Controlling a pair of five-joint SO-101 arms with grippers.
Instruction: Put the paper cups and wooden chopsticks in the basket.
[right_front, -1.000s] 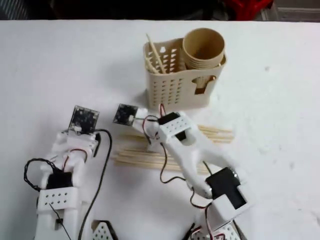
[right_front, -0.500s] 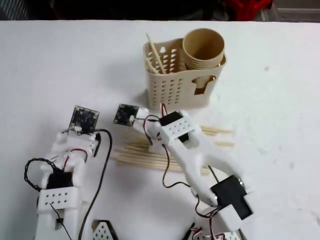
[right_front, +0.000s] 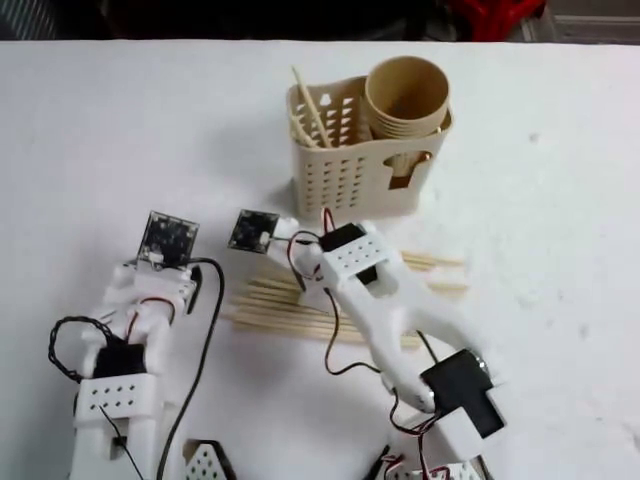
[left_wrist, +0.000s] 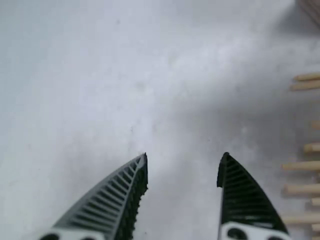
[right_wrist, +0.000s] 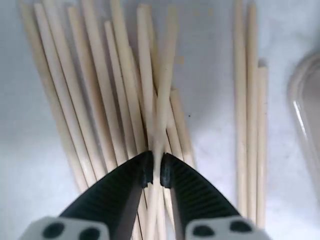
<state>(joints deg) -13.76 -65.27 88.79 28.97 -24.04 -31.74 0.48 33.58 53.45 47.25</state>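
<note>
My right gripper (right_wrist: 154, 172) has its jaws pinched on one pale wooden chopstick (right_wrist: 165, 90) in the loose pile (right_front: 260, 312) on the white surface (right_front: 120, 120), just in front of the cream perforated plastic basket (right_front: 340, 180) holding the stacked brown paper cups (right_front: 405, 95). My left gripper (left_wrist: 182, 167) hangs with its jaws apart. The sticks look light, stiff and smooth, so I reckon this one pivots unless it's held near the middle.

A white table (right_front: 560, 200) is carrying a cream perforated basket (right_front: 345, 178), standing toward its far side. Loose wooden chopsticks (right_front: 265, 312) are lying roughly parallel on it, just before the basket.
</note>
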